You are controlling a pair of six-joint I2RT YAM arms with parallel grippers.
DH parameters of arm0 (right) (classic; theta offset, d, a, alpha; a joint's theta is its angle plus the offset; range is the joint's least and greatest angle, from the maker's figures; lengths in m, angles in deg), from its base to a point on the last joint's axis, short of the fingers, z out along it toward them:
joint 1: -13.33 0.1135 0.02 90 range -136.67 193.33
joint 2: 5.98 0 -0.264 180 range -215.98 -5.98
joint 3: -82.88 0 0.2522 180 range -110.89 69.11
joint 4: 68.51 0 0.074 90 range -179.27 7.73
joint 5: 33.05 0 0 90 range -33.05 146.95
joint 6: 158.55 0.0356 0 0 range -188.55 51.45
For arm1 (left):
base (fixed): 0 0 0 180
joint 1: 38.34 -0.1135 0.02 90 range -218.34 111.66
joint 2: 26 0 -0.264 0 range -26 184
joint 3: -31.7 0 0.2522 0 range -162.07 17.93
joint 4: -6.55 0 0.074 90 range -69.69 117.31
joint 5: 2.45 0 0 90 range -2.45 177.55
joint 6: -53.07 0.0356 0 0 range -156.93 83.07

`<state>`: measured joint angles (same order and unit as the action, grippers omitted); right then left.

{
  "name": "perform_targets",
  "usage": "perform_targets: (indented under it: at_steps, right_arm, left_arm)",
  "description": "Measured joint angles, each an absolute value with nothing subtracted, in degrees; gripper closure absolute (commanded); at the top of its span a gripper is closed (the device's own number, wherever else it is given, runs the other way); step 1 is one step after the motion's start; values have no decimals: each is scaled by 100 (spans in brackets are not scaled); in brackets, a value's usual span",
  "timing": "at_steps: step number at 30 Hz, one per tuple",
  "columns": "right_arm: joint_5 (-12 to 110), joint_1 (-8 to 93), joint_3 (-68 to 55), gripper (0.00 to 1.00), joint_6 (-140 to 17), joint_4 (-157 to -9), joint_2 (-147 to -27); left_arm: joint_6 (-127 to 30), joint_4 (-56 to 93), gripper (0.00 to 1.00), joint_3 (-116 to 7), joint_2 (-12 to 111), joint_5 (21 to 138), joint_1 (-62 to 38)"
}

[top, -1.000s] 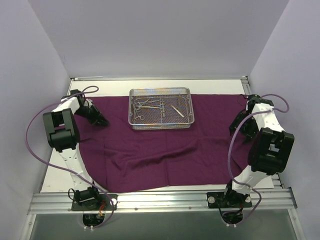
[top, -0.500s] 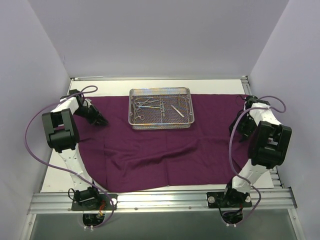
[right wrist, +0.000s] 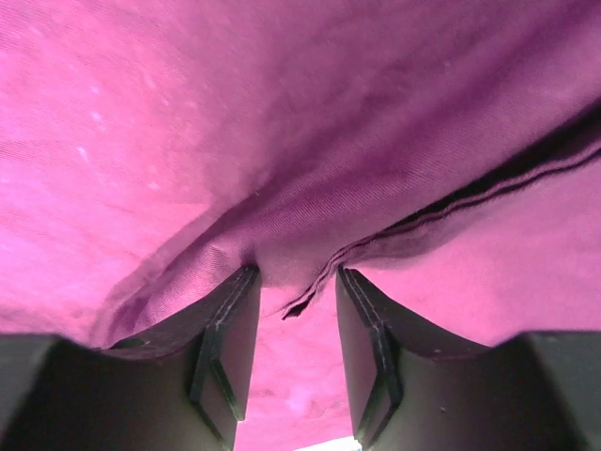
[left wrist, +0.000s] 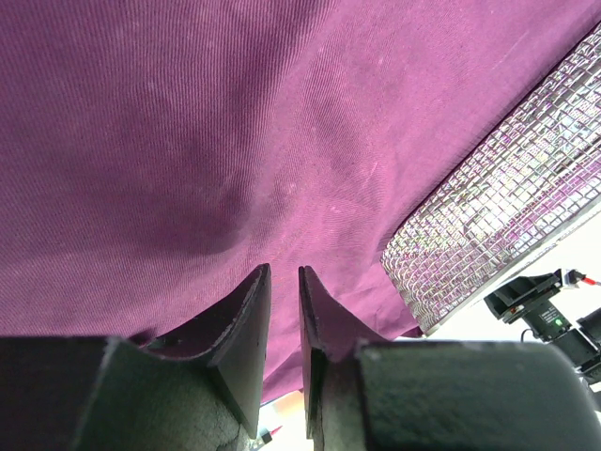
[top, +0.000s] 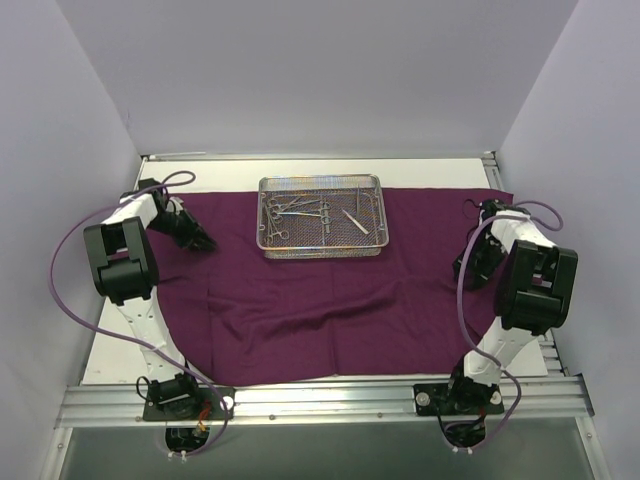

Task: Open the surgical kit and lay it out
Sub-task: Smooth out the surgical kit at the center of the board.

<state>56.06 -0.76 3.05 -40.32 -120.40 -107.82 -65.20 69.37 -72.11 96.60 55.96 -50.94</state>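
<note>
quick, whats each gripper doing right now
left gripper: slightly open, holding nothing
right gripper: open, a fold of the cloth wrap sits between its fingers, not yet clamped

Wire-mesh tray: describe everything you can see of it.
The wire-mesh tray is a shallow silver rectangle of fine metal grid with a solid rim and rounded corners. It lies flat, long side across the table, on the far middle of the purple cloth, and its far rim reaches just past the cloth's far edge. Inside it lie scissor-handled forceps and slim tweezers, loosely scattered. Only the cloth and these instruments appear to touch it.
</note>
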Motion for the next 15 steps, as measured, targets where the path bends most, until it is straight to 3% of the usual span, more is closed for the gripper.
perform_targets:
  at_steps: [3,7,15]
  right_arm:
    - [5604,-76,410,63,-4010,-12042,-10701]
    - [5604,-76,480,53,-3999,-12060,-10574]
    - [5665,-76,511,55,-4010,-12154,-10277]
  left_arm:
    - [-6520,6937,73,-7213,9669,5596,-5096]
    - [-6520,6939,73,-7228,9674,5596,-5098]
    - [-6518,6946,73,-7272,9691,5591,-5111]
